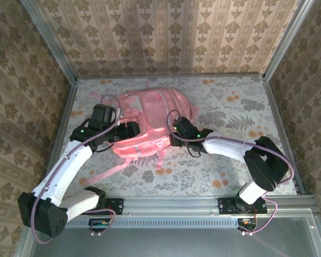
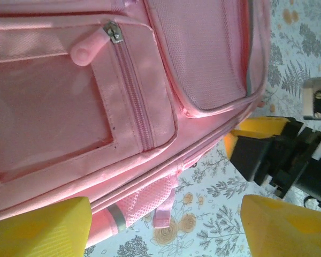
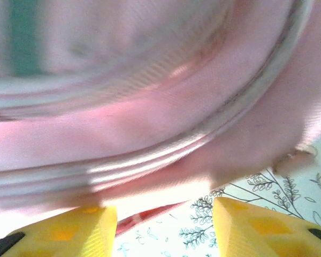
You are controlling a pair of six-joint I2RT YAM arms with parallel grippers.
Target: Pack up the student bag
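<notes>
Left gripper (image 1: 129, 130): moves above the left part of the backpack. Its yellow fingers (image 2: 43, 227) are spread wide with nothing between them.
Backpack (image 1: 150, 115): large and pink, lying flat on the floral table (image 1: 230, 107), left of centre, between the two grippers. Its straps (image 1: 108, 170) trail toward the near edge.
Front pocket (image 2: 48, 107): seen close from the left wrist, with its zipper run shut and a rounded pink zipper pull (image 2: 91, 47) at the top corner.
Mesh side pocket (image 2: 144, 206): on the bag's lower edge, just above the table; what it holds cannot be told.
Right gripper (image 1: 174, 136): at the bag's right edge. Its yellow fingers (image 3: 262, 230) are apart and grasp nothing, with pink fabric close overhead and blurred.
Progress: hard to judge. Nothing loose to pack can be made out beside the bag, and the one zipper seen clearly is closed. Both grippers seem to be placed to handle the bag itself, perhaps to open or shift it. Whether anything is inside is hidden.
Writing: no brand, label or lettering can be read on the bag or table.
</notes>
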